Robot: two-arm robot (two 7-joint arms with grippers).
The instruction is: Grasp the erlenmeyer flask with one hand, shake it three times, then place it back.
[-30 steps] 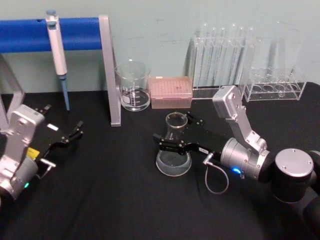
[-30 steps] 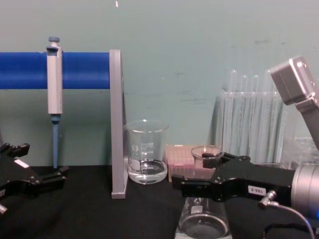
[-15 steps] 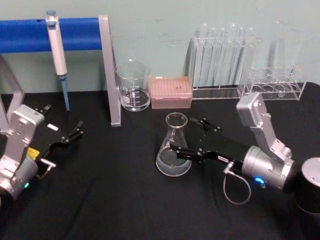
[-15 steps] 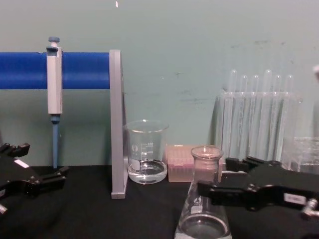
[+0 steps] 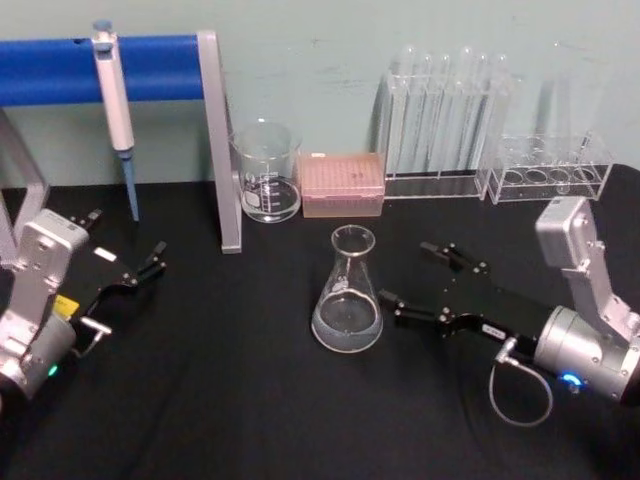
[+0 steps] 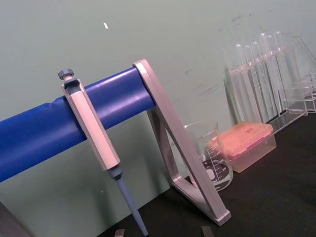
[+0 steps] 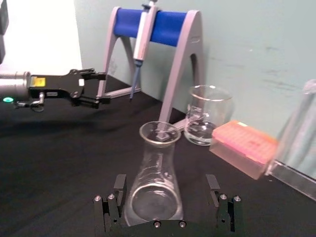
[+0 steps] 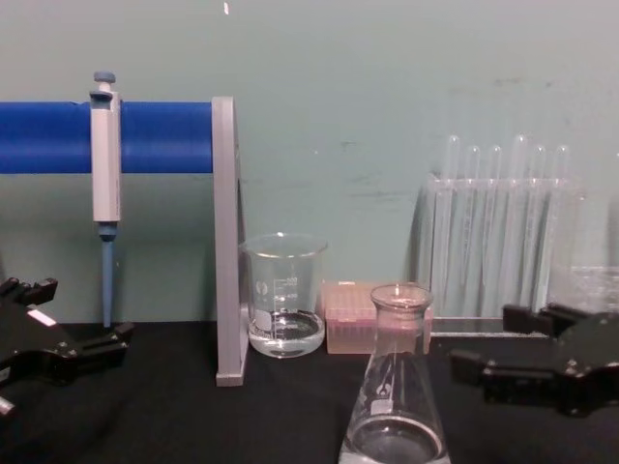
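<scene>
The flask [image 5: 348, 297] stands upright on the black table [image 5: 230, 400], mid-scene, nearer than the beaker [image 5: 267, 172] and the pink box [image 5: 342, 184]. My right pincer [image 5: 425, 281] sits just to its right, fingers spread apart and clear of the glass, level with its upper half. My left pincer [image 5: 142, 270] rests at the far left, fingers spread, out of the way.

I judge the flask is set down and my part is to leave it standing. To do that well I should draw straight away to the right, keep the fingers wide, and not clip the sloping wall or the rack of tubes [image 5: 445, 120] behind.
</scene>
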